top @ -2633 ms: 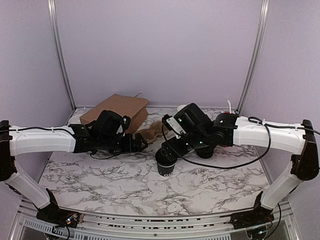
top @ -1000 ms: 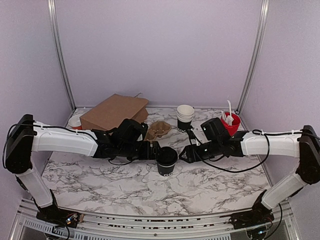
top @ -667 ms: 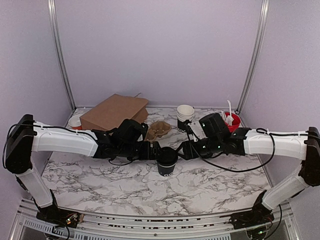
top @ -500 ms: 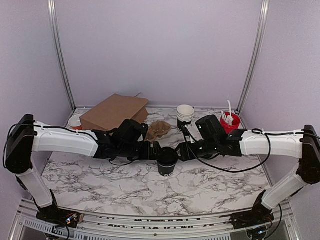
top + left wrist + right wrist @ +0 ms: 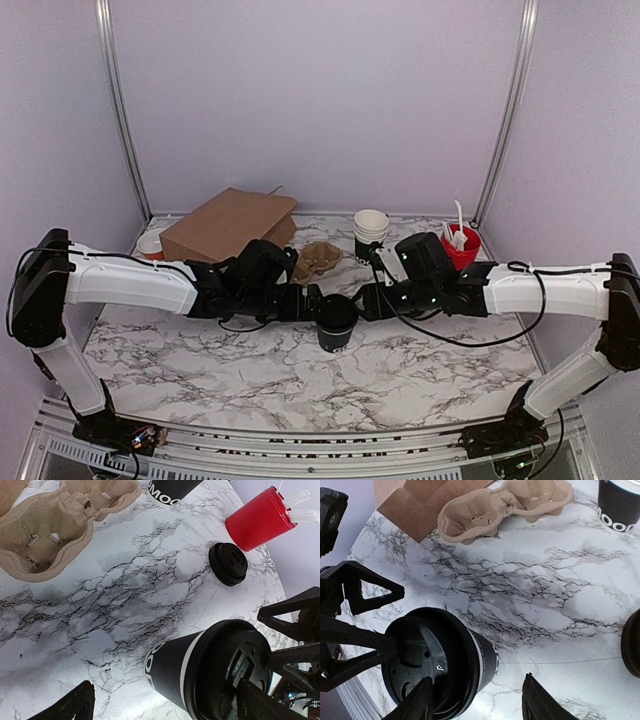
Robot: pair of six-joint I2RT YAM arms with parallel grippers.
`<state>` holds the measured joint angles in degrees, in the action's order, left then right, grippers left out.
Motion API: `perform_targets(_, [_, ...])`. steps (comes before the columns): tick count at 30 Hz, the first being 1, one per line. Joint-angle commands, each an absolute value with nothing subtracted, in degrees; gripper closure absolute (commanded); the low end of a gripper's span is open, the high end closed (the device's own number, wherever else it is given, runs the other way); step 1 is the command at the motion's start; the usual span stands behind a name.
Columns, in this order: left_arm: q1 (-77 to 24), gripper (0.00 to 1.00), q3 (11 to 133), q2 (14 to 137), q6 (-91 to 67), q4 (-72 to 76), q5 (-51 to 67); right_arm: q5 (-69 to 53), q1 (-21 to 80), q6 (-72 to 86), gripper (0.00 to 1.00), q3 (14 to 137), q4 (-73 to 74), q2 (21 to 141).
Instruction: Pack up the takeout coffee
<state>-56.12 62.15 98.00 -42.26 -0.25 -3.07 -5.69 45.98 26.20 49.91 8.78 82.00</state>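
Observation:
The takeout coffee (image 5: pixel 336 322), a black paper cup with a black lid, stands upright on the marble table (image 5: pixel 300 380) between my two grippers. My left gripper (image 5: pixel 308 303) is open on its left side. In the left wrist view the cup (image 5: pixel 175 672) sits between the wide-apart fingers (image 5: pixel 75 705) of that gripper (image 5: pixel 164 685). My right gripper (image 5: pixel 366 300) is open on the cup's right side. In the right wrist view (image 5: pixel 477 678) the cup (image 5: pixel 480 662) lies between its fingers, and one fingertip (image 5: pixel 420 700) overlaps the lid rim.
A cardboard cup carrier (image 5: pixel 318 258) lies behind the cup. A brown paper bag (image 5: pixel 228 222) lies at the back left. A stack of lidless cups (image 5: pixel 371 235) and a red holder with white utensils (image 5: pixel 460 245) stand at the back right. A black lid (image 5: pixel 227 562) lies near the holder.
My right gripper came off the top of the cup, swung out to the right, then moved back in low beside it. My left arm reached in to the cup's left side.

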Motion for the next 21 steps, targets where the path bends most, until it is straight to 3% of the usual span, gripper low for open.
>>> perform_targets(1, [-56.3,0.01,62.3,99.1,-41.9,-1.4,-4.0,0.0,46.1,26.4,0.42,51.8,13.0,78.7])
perform_targets(13, [-56.3,0.01,62.3,98.8,-41.7,-1.5,-4.0,0.5,45.8,26.6,0.43,52.7,11.8,79.7])
perform_targets(21, [-56.3,0.01,62.5,99.1,-41.5,-1.6,-3.8,-1.8,46.4,29.1,0.45,46.0,8.2,84.9])
